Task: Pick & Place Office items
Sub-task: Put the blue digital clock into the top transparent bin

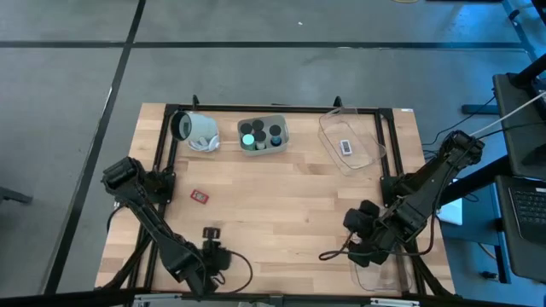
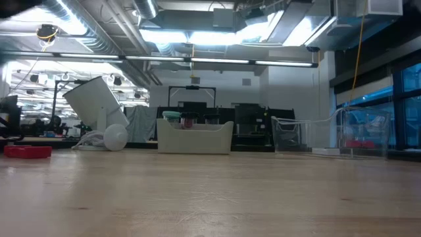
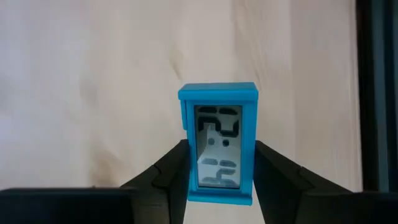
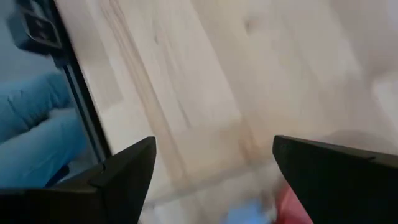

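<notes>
Blue block, grey face with dark marks. Red block. Green-glowing cap, black caps. White cup. Pale wood table.

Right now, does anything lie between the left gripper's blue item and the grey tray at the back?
Nothing visible blocks it. The left gripper holds the blue item near the front edge; bare wood runs to the grey tray. The red block sits off to the side.
</notes>
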Robot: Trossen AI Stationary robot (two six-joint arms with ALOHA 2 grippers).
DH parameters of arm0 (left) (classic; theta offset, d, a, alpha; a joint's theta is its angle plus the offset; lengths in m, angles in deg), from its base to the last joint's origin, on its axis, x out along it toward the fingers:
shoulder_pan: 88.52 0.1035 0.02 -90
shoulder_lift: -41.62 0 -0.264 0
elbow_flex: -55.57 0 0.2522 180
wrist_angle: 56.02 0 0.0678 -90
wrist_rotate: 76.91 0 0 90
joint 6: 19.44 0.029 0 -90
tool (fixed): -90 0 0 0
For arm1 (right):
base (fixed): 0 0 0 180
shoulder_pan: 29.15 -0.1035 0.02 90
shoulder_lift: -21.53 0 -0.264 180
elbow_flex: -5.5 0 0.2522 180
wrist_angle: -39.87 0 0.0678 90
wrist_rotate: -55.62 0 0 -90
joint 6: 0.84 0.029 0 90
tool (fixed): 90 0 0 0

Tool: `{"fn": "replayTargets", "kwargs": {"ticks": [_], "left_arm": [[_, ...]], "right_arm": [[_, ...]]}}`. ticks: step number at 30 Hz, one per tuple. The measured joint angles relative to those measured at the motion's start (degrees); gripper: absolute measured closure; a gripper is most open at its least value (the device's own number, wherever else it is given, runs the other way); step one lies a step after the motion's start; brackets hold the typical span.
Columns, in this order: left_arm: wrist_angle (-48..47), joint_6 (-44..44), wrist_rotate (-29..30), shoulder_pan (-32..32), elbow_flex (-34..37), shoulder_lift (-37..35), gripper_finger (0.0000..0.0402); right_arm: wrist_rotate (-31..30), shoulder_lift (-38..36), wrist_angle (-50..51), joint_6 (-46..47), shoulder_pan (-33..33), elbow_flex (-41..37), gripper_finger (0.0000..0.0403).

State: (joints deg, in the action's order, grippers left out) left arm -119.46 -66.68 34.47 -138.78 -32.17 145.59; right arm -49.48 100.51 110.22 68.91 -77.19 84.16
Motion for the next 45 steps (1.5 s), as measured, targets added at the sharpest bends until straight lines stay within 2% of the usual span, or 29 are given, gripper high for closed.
{"fn": "replayTargets", "kwargs": {"ticks": [4, 7, 10, 12, 17, 24, 28, 38, 45], "left_arm": [[0.7, 3.4, 9.8, 2.6, -4.8, -1.8, 0.0263], [4.3, 9.1, 12.8, 5.3, -7.5, -2.6, 0.0263], [11.3, 16.0, 13.0, 8.0, -8.8, -3.1, 0.0263], [16.5, 20.9, 11.7, 9.7, -8.9, -3.1, 0.0263], [29.8, 30.9, 5.5, 14.5, -8.9, -3.0, 0.0263], [44.7, 40.1, -8.1, 21.1, -8.9, -2.3, 0.0263], [48.8, 41.0, -15.8, 24.1, -8.9, -1.9, 0.0263], [56.5, 48.2, -26.8, 29.2, -8.9, -1.8, 0.0263], [56.9, 50.4, -30.3, 31.5, -8.9, -1.8, 0.0263]], "right_arm": [[-9.3, 0.0, -4.7, -13.9, 0.0, 0.0, 0.0076], [-17.3, 0.0, -11.4, -30.4, 0.0, 0.0, 0.0076], [-22.8, 0.0, -21.3, -49.3, 0.0, 0.0, 0.0076], [-24.0, 0.2, -27.9, -60.0, 0.2, 0.0, 0.0076], [-20.8, 0.5, -38.0, -77.2, 1.0, 0.0, 0.0076], [-12.9, 0.5, -44.5, -86.8, 2.5, 0.0, 0.0076], [-12.3, 0.5, -48.4, -90.5, 3.1, 0.0, 0.0076], [-4.5, 0.9, -51.1, -92.8, 7.2, 0.0, 0.0076], [3.2, 0.9, -53.8, -93.2, 10.4, 0.0, 0.0084]]}}
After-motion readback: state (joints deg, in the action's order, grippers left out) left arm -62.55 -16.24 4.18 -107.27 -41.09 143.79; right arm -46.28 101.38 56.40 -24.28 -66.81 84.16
